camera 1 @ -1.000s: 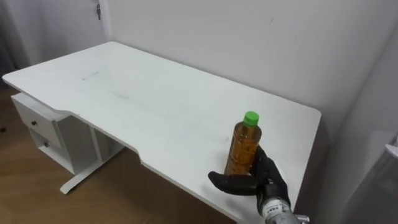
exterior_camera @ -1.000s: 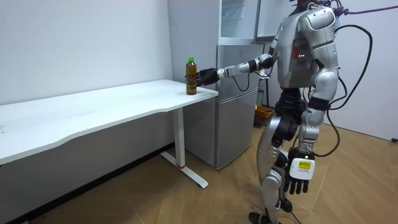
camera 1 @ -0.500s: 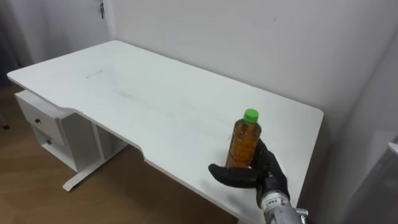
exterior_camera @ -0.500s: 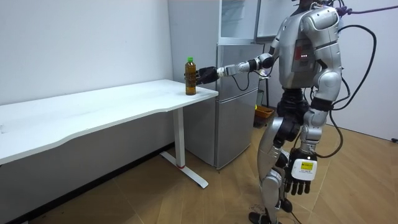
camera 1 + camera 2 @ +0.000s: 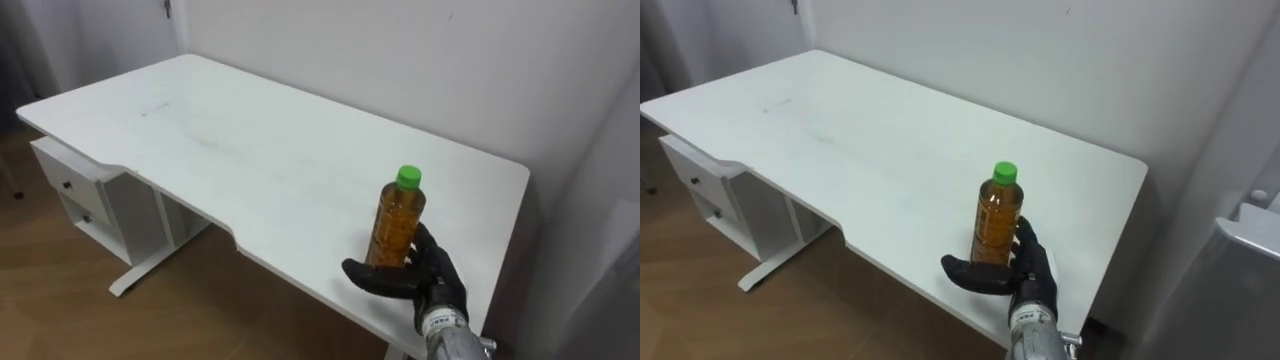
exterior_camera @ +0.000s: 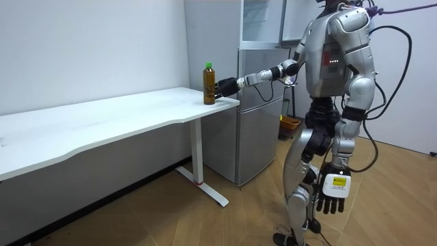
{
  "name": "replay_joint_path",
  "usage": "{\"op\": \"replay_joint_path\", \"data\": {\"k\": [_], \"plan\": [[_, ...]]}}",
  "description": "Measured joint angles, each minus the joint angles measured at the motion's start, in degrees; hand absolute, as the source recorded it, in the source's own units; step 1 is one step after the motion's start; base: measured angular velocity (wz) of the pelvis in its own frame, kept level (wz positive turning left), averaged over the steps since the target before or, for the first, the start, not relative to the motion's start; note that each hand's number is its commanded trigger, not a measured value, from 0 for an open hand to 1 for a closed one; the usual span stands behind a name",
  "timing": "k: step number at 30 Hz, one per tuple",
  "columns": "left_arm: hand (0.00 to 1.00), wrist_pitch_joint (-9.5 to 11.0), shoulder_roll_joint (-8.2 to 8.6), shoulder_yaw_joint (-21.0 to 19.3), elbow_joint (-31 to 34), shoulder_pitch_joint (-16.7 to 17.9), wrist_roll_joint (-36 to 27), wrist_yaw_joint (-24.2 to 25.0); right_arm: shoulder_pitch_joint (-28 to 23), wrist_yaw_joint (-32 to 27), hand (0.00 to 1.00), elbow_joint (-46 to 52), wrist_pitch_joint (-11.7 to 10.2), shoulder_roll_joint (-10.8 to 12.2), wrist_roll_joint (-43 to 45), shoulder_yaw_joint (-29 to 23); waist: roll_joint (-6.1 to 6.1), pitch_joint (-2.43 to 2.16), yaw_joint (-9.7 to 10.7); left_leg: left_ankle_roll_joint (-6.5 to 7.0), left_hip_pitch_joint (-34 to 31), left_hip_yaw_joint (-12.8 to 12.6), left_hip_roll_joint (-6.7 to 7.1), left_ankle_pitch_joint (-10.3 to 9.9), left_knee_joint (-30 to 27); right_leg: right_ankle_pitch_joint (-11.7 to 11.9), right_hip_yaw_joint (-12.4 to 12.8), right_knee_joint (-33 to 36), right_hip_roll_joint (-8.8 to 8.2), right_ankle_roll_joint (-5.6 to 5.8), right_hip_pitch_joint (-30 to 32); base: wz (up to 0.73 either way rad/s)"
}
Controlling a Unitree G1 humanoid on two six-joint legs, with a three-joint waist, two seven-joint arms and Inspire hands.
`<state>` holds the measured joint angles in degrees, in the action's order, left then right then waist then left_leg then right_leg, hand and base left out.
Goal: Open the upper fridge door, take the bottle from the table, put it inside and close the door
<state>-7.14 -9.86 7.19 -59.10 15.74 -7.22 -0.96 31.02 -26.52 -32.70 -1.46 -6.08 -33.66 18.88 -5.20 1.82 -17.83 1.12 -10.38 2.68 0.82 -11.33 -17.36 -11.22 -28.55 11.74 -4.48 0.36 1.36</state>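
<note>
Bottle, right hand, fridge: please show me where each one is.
bottle [image 5: 397, 228], left eye view, on its amber body.
right hand [image 5: 432, 280], left eye view, on the dark palm behind the bottle's base.
fridge [image 6: 256, 137], room view, on its grey lower door.

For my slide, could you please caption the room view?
Robot by the fridge, right hand around the upright bottle on the table, left hand hanging open.

A sparsely furnished indoor room, part office and part kitchen corner, is being shown: a long white desk [image 5: 250, 150] is being flanked at nine o'clock in the left eye view by a small drawer unit [image 5: 75, 195]. In the room view, a grey fridge [image 6: 256, 130] is being seen at one o'clock against bare pale walls [image 6: 89, 48], and everything is being carried by a wood-plank floor [image 6: 205, 219].
</note>
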Motion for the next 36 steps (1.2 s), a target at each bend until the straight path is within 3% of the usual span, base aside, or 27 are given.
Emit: {"op": "replay_joint_path", "data": {"k": [6, 12, 25, 36], "plan": [[0.00, 0.19, 0.01, -0.06, 0.02, 0.03, 0.03, 0.40, 1.31, -2.94, 0.00, -1.94, -1.54, -0.39, 0.12, -0.29, 0.29, -0.05, -0.09, 0.00, -1.17, 0.89, 0.13, 0.01, -0.41, 0.00, -0.46, 0.08, -0.04, 0.00, 0.85, 0.04], [0.00, 0.09, 0.08, -0.05, 0.05, 0.08, 0.03, 0.29, 1.52, -3.64, 0.00, -2.87, -2.44, -0.94, 0.12, -0.47, 0.95, -0.05, -1.50, -0.03, -1.19, 1.30, 0.21, 0.05, -0.46, 0.00, -0.82, 0.14, -0.39, 0.00, 0.75, 0.03], [0.00, 0.88, 0.11, 0.39, -0.10, 0.04, -2.24, -0.15, 2.71, -4.74, 0.00, -5.26, -3.52, -1.23, 0.32, -0.56, 0.82, 0.01, -1.53, 0.37, -2.29, 2.86, 1.03, 0.81, -0.47, -0.01, -2.81, 0.99, -1.11, 0.03, 1.10, 0.07], [0.00, 1.21, 0.11, 0.93, -0.03, -0.11, -4.57, 0.22, 4.21, -5.72, 0.00, -6.91, -3.51, -1.21, 2.15, -0.55, 0.29, 0.19, -2.87, 0.24, -3.08, 3.06, 1.09, 1.33, -0.13, -0.01, -3.22, 1.16, -1.31, 0.02, 1.86, 0.01]]}}
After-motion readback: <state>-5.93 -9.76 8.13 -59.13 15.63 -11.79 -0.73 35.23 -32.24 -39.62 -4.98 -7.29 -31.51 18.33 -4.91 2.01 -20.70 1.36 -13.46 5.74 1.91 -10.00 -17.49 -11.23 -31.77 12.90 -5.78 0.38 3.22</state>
